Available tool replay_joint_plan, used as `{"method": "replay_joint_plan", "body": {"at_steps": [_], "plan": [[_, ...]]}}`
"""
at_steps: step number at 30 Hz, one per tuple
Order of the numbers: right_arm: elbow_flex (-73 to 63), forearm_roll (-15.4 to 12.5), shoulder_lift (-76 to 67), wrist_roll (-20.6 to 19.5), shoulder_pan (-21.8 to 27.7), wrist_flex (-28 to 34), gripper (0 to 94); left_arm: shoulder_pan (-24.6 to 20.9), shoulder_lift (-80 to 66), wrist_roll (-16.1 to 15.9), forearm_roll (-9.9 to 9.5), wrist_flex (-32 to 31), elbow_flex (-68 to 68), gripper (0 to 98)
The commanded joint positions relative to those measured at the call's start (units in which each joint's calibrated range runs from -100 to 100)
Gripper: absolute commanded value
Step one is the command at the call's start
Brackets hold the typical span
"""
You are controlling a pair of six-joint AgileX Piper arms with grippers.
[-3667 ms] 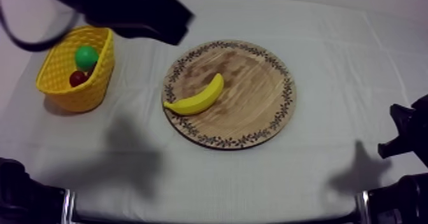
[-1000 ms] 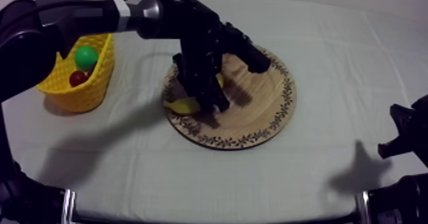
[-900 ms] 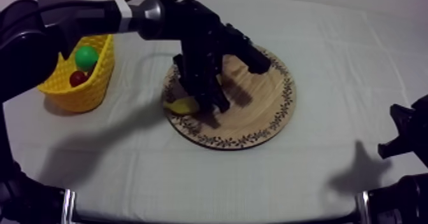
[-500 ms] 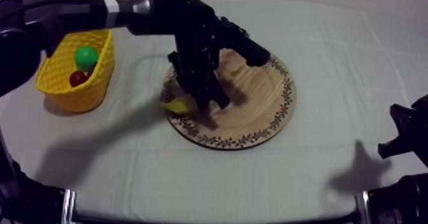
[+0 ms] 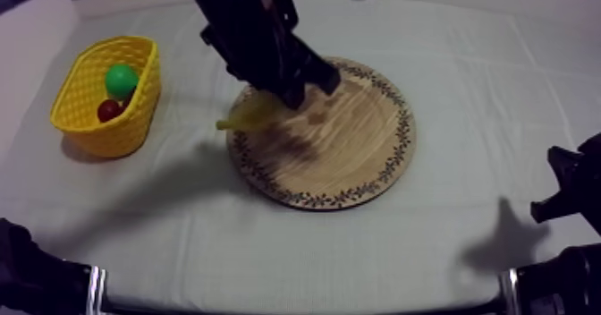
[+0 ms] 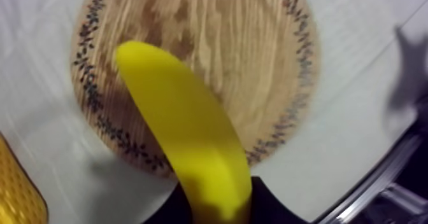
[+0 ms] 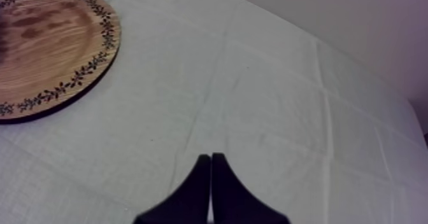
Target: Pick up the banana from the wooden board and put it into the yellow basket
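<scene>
Banana (image 6: 185,137) is hanging clamped at one end between the left fingers (image 6: 264,204), jutting out over the wooden board (image 5: 358,148) rim; right fingers (image 7: 220,188) are lying together above the desk (image 7: 267,99).

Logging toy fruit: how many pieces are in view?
3. The banana in the left claw above the wooden board's edge; a green fruit and a small red fruit in the yellow basket, which may hide more.

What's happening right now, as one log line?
left gripper: shut on banana, above wooden board | right gripper: shut, over cloth | yellow basket: banana not yet in
</scene>
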Motion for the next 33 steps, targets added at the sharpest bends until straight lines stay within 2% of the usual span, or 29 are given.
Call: {"method": "replay_joint_plan", "body": {"at_steps": [1, 7, 13, 24, 33], "plan": [[0.0, 0.0, 0.0, 0.0, 0.0, 0.0, 0.3, 0.2, -3.7, 2.3, 0.19, 3.0, -2.2, 10.1], [0.0, 0.0, 0.0, 0.0, 0.0, 0.0, 0.3, -0.4, -6.5, 3.9, 0.52, 5.6, -4.4, 10.0], [0.0, 0.0, 0.0, 0.0, 0.0, 0.0, 0.3, -4.2, -7.8, 3.8, 0.15, 5.8, -1.7, 10.4], [0.0, 0.0, 0.0, 0.0, 0.0, 0.0, 0.3, -17.9, -11.9, 0.7, -0.65, 5.5, 3.9, 10.4], [0.0, 0.0, 0.0, 0.0, 0.0, 0.0, 0.3, -29.4, -15.2, -3.0, -1.20, 4.0, 9.6, 10.3]]}}
